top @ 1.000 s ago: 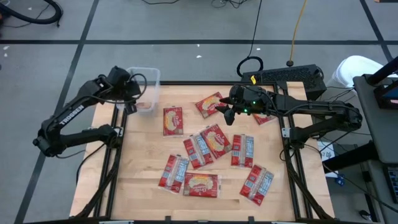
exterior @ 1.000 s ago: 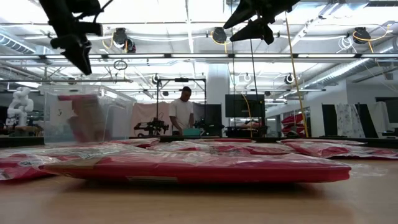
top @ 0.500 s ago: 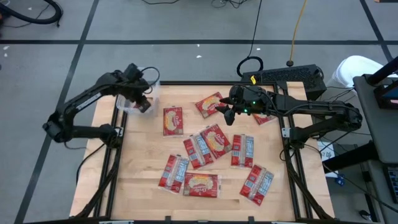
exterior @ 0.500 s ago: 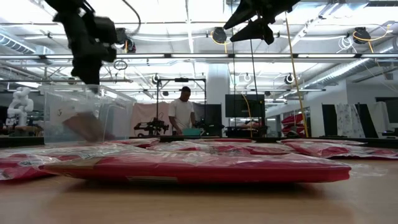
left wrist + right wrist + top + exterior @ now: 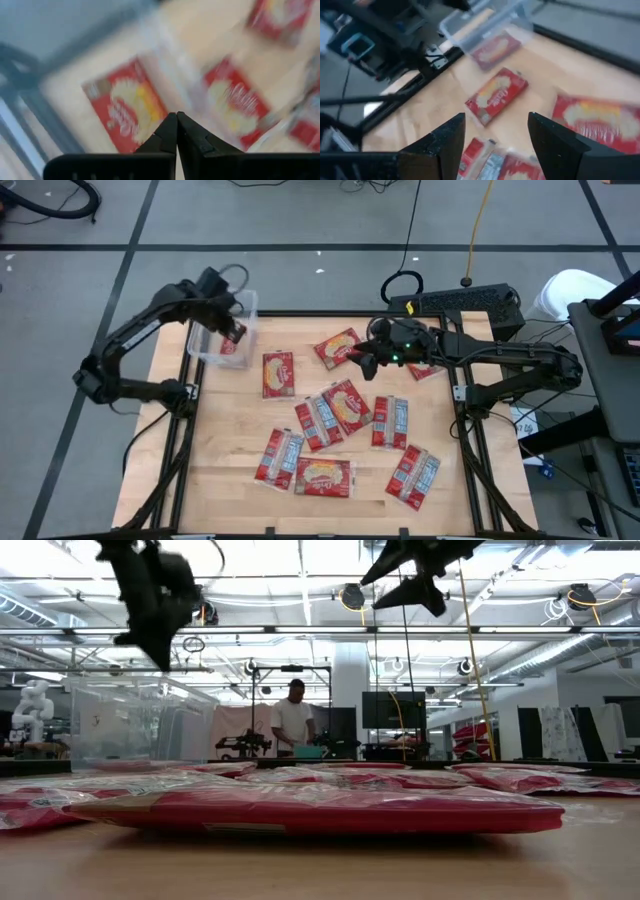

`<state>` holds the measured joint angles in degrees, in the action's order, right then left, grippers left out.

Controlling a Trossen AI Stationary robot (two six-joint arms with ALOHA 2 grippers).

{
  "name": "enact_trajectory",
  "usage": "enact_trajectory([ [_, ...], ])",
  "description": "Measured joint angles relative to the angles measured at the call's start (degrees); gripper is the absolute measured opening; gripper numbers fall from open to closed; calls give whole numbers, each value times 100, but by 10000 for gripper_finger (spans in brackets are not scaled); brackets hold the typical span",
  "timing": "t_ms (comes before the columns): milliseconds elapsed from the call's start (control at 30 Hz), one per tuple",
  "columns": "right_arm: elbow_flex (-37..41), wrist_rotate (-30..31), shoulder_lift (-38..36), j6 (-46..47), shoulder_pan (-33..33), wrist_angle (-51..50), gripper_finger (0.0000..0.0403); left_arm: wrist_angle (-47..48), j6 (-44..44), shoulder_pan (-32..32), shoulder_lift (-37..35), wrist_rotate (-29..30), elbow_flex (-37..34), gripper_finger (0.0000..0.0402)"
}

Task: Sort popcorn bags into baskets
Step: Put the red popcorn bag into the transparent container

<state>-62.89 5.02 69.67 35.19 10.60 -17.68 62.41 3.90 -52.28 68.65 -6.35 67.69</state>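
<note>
My left pincer (image 5: 236,330) hangs above the basket (image 5: 243,305), its two dark fingers (image 5: 170,135) pressed together and empty. The basket is a clear, thin-walled plastic tub with rounded corners at the bench's far left corner; one flat red packet (image 5: 228,350) lies inside. My right pincer (image 5: 360,360) hovers spread over the far bench beside a packet (image 5: 334,346). The other popcorn bags (image 5: 325,420), glossy red rectangles, lie scattered on the pale wooden bench (image 5: 230,440). A person (image 5: 293,720) stands in the bright workshop behind.
</note>
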Motion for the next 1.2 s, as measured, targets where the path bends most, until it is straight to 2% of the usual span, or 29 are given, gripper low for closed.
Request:
enact_trajectory([
  [200,0,116,0,765,217,-802,210,-331,327,297,-479,-166,377,24],
  [367,0,58,0,1836,286,-1834,210,-62,881,609,-838,-292,377,25],
  [633,0,-669,0,2937,79,-3165,210,-50,1045,1461,-1218,-367,377,26],
  [800,0,-992,0,3645,-268,-3957,211,-53,1163,1909,-1196,-365,373,26],
  [933,0,-1113,0,4010,-693,-4215,227,-62,1347,2283,-1163,-351,370,26],
  [1067,28,-1112,0,4356,-1174,-4240,253,-120,1548,2736,-1168,-152,368,26],
  [1200,389,-1114,0,4839,-1655,-3915,275,-163,1732,3164,-1166,197,368,26],
])
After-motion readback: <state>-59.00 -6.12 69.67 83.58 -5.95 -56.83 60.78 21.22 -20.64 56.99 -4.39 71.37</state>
